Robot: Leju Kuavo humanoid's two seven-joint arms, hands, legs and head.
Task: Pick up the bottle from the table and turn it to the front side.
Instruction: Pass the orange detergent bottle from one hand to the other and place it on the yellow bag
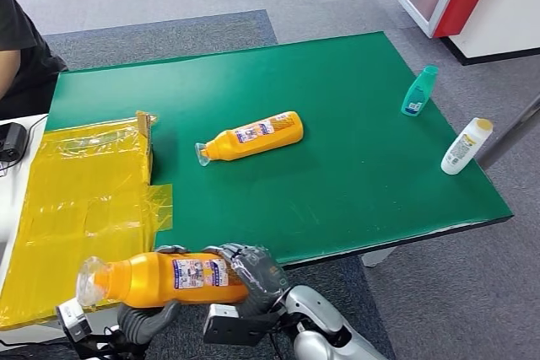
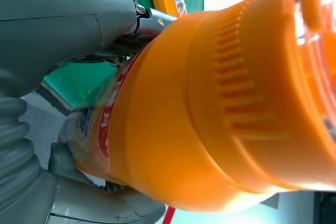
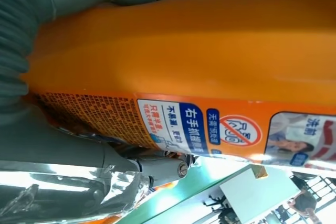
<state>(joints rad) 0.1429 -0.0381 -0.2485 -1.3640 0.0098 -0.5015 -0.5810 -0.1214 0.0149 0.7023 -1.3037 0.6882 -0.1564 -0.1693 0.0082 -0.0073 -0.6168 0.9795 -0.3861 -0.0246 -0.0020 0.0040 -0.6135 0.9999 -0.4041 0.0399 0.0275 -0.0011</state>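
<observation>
Both hands' fingers point(image 1: 255, 269) round btl point(image 1: 172, 277)

Held orange bottle point(image 1: 169, 279): lying level in front of the near edge of the table, clear cap toward the robot's left, base toward its right, a blue, white and red printed label facing up. Gripped around the base end by the right hand point(image 1: 255, 277), cradled from beneath near the neck by the left hand point(image 1: 145, 320). Clear of the table, touching nothing else.

Orange bottle point(image 1: 172, 279); green table point(image 1: 357, 166); yellow sheet point(image 1: 76, 208).
</observation>
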